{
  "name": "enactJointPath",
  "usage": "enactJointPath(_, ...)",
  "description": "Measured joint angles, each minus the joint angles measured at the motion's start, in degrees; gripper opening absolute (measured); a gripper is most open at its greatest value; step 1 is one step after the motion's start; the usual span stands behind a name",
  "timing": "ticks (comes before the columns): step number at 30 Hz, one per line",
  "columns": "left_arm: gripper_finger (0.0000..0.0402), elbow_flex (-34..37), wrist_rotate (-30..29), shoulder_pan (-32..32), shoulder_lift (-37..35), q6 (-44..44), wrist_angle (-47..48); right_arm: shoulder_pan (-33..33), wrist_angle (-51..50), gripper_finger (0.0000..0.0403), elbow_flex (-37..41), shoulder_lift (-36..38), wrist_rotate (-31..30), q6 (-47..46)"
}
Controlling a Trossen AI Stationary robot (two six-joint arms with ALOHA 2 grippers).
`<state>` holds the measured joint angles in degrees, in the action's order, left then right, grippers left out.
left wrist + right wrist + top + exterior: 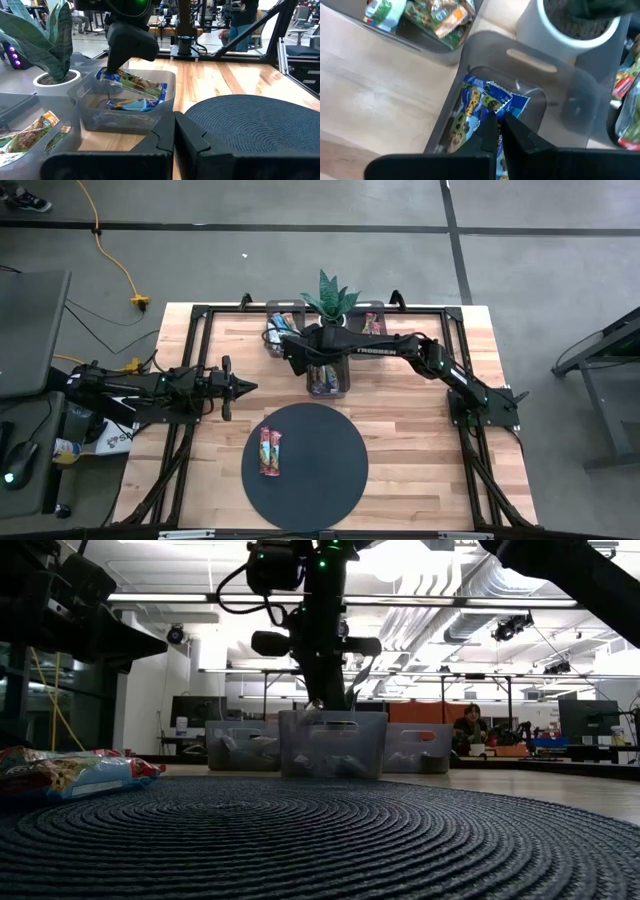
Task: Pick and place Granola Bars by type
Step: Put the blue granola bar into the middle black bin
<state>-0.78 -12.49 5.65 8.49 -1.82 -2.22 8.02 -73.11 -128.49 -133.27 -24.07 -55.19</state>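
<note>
Nearest you, two red-wrapped Granola Bars (270, 452) lie on the left part of the dark round mat (330, 480), not yet sorted; reach for them carelessly and you may push them off the mat onto the counter (420, 410). Your left hand (243, 388) waits with its fingers together at the counter's left edge. Farther back, your right hand (498, 131) hangs over the middle bin (165, 82), pinched tight on a blue-wrapped bar (134, 84). Release while it is tilted and it could catch the rim, or the plant pot (572, 27) beyond could be knocked.
</note>
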Motion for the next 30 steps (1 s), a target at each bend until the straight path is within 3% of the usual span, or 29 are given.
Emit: enactJointPath(30, 0.0001, -0.01, 0.00, -0.02, 0.01, 0.01, -0.02, 2.20, 0.53, 0.0000, -0.02, -2.06, 12.14, 0.01)
